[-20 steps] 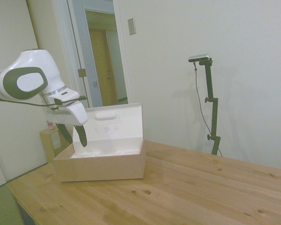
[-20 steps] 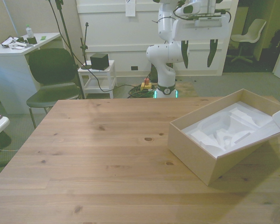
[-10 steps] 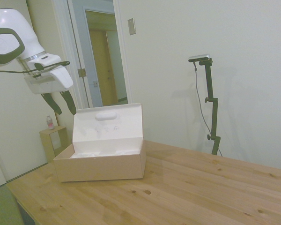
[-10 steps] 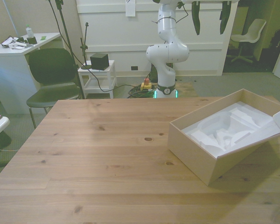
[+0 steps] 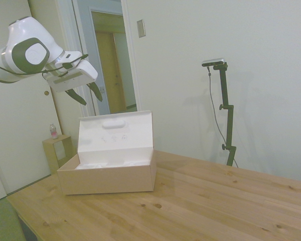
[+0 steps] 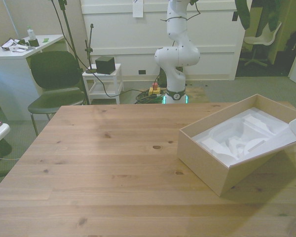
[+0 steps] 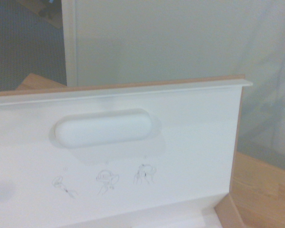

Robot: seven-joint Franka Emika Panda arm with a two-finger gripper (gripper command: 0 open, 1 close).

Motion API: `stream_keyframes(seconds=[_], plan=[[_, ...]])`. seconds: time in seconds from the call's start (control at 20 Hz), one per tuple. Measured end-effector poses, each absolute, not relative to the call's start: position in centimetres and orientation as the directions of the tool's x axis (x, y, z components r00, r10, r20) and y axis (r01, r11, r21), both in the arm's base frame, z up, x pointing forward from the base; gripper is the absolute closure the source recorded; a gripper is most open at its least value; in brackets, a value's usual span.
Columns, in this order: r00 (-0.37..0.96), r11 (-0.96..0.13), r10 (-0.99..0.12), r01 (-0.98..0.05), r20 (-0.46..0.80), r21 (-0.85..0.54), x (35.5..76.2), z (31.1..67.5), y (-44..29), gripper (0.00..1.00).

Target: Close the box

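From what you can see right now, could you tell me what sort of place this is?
Probably a robotics lab set up in an office-like room: a white Franka arm stands behind a wooden table, with a desk, an office chair and floor cables around.

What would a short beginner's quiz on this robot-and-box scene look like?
1. True or false: the lid of the box is shut flat.
2. Where is the gripper relative to the lid? A) pressing on its top edge B) in the air above it, not touching C) inside the box
3. Fill in: the inside of the box is coloured ____.

Key: 1 false, the lid stands upright and open. 2 B. 3 white; the front view shows a white moulded insert with nothing in it.
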State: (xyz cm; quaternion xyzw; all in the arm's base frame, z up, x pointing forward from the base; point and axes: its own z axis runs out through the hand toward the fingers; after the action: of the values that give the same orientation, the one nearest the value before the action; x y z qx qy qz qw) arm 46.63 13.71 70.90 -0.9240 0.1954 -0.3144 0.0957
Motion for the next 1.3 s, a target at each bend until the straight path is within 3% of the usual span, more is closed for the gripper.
stream_keyframes(seconds=[0.45, 1.3], plan=[[0.709, -0.932, -0.358, -0.226, 0.608, -0.285, 53.1, 72.3, 15.0, 0.00], [0.752, -0.938, -0.339, -0.223, 0.565, -0.267, 64.5, 68.6, 15.5, 0.00]])
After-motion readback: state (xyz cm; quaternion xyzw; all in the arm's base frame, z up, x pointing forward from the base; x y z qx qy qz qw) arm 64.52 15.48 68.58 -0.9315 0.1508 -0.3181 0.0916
